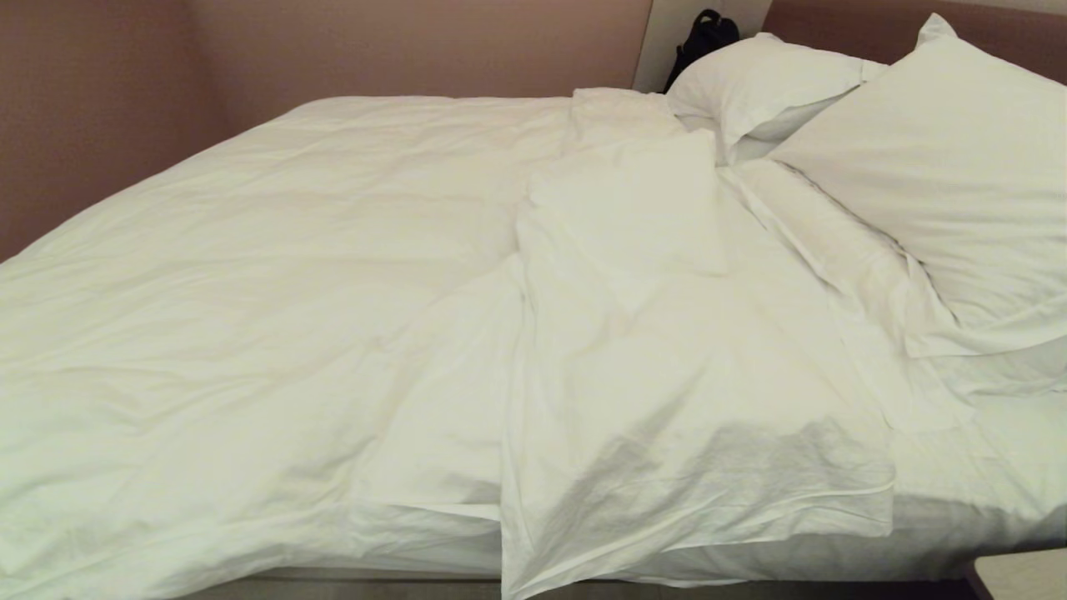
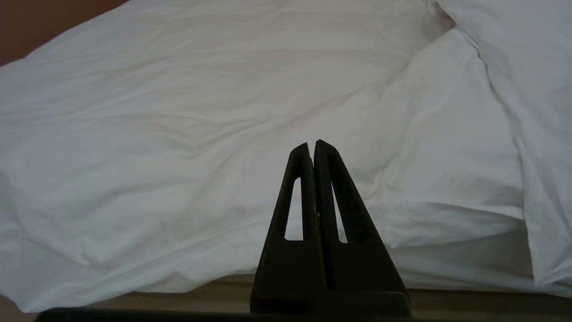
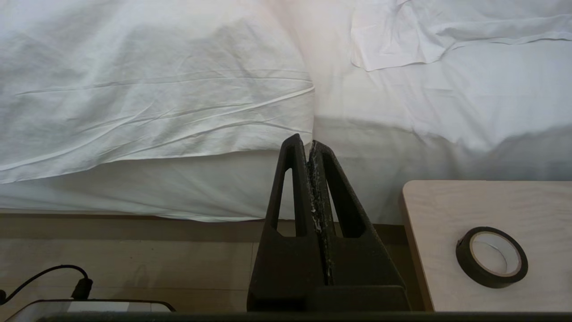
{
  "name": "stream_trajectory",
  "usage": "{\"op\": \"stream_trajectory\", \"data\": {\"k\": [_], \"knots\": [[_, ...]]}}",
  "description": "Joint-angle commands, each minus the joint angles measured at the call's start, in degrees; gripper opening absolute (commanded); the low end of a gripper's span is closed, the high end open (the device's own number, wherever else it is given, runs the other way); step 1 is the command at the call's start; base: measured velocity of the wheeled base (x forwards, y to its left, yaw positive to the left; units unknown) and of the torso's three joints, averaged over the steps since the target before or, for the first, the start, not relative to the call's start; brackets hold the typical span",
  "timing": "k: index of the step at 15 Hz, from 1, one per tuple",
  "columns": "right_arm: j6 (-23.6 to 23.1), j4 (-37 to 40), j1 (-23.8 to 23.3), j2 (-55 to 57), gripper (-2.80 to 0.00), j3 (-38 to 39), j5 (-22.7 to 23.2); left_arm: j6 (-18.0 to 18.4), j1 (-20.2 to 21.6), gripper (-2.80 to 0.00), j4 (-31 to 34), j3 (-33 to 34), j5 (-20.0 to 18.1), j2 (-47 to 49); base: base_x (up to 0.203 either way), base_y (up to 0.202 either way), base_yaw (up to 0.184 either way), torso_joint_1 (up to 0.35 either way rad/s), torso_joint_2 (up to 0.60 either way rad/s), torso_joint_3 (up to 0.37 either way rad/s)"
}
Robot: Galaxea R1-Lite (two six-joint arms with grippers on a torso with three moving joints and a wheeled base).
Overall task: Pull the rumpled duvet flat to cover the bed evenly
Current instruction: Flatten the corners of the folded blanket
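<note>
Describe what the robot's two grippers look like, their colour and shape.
Both are matte black. The left gripper and right gripper each have two tapering triangular fingers with a long slot cut through each. The right one's inner pads carry whitish flecks. No markings show.

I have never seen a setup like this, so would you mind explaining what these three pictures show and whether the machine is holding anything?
This is a two-armed robot standing beside a bed. The wide picture comes from a camera on its head; neither arm shows there. It shows the rumpled white duvet, partly folded back on itself, and two pillows at the head end. The other two pictures come from cameras on the wrists, looking along each tool. The left tool is shut and empty, pointing at the duvet. The right tool is also shut and empty, near the bed's edge, beside a small wooden table with a roll of tape.
</note>
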Motion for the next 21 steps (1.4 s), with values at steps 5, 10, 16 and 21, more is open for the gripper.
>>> {"op": "stream_trajectory", "data": {"k": [5, 10, 16, 21], "knots": [[-0.02, 0.02, 0.00, -0.02, -2.80, 0.00, 0.02, 0.31, -0.13, -2.80, 0.16, 4.60, -0.13, -3.33, 0.000, 0.000, 0.000, 0.000, 0.00, 0.000], [-0.02, 0.02, 0.00, -0.02, -2.80, 0.00, 0.02, 0.56, -0.21, -2.80, 4.67, 6.78, 0.11, -7.25, 0.000, 0.000, 0.000, 0.000, 0.00, 0.000], [-0.02, 0.02, 0.00, -0.02, -2.80, 0.00, 0.02, 1.54, -0.22, -2.80, 9.30, 7.89, 0.63, -10.47, 0.000, 0.000, 0.000, 0.000, 0.00, 0.000], [-0.02, 0.02, 0.00, -0.02, -2.80, 0.00, 0.02, 1.54, -0.22, -2.80, 8.95, 8.89, 0.37, -10.47, 0.000, 0.000, 0.000, 0.000, 0.00, 0.000]]}}
